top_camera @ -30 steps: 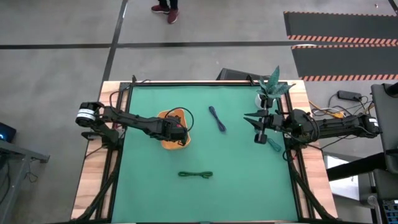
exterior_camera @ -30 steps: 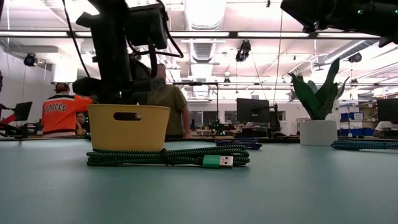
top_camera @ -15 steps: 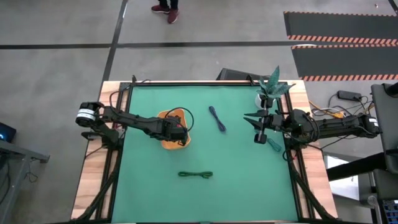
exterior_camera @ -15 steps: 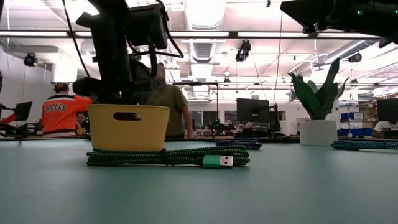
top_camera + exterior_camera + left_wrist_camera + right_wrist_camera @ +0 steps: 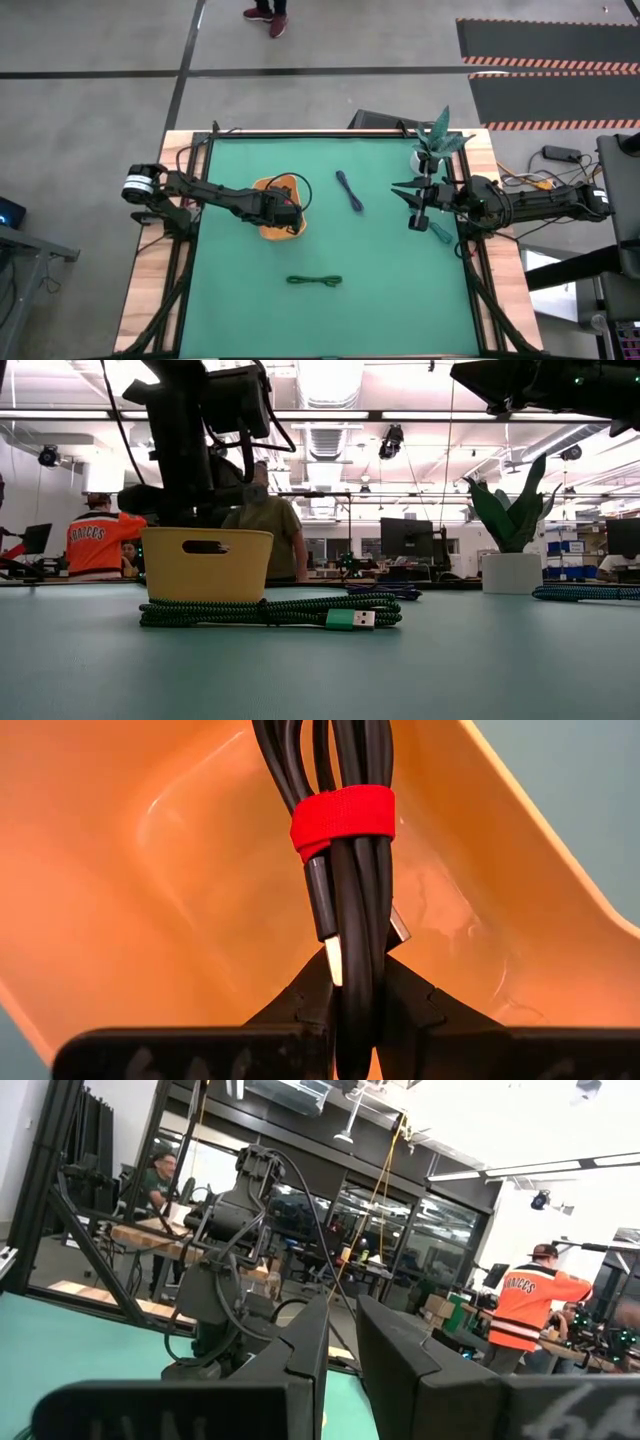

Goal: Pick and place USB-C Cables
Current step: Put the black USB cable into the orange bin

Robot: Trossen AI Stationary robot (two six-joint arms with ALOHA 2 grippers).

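Note:
My left gripper (image 5: 290, 212) (image 5: 355, 1010) points steeply down into the orange tray (image 5: 268, 228) (image 5: 150, 870) and is shut on a black USB-C cable bundle (image 5: 345, 870) bound by a red strap (image 5: 343, 820). A dark blue bundle (image 5: 349, 190) (image 5: 385, 591) lies flat on the green mat in the middle. A green bundle (image 5: 314, 280) (image 5: 265, 612) lies nearer the front edge. A teal bundle (image 5: 440, 231) (image 5: 585, 593) lies at the right edge, below my right gripper (image 5: 418, 207) (image 5: 342, 1340), which is raised, with a narrow gap between its fingers and nothing in it. My left gripper pinches the black bundle between its two fingers at the end where the metal plugs (image 5: 333, 960) sit, below the red strap. The fingers come from above, slanting down, and the bundle runs on along them into the tray. Whether its far end touches the tray floor is out of the picture.
A potted plant (image 5: 432, 148) (image 5: 512, 545) stands at the far right corner of the mat. Wooden borders and a black frame (image 5: 190, 270) edge the table. People sit and stand in the room behind the table (image 5: 95, 540).

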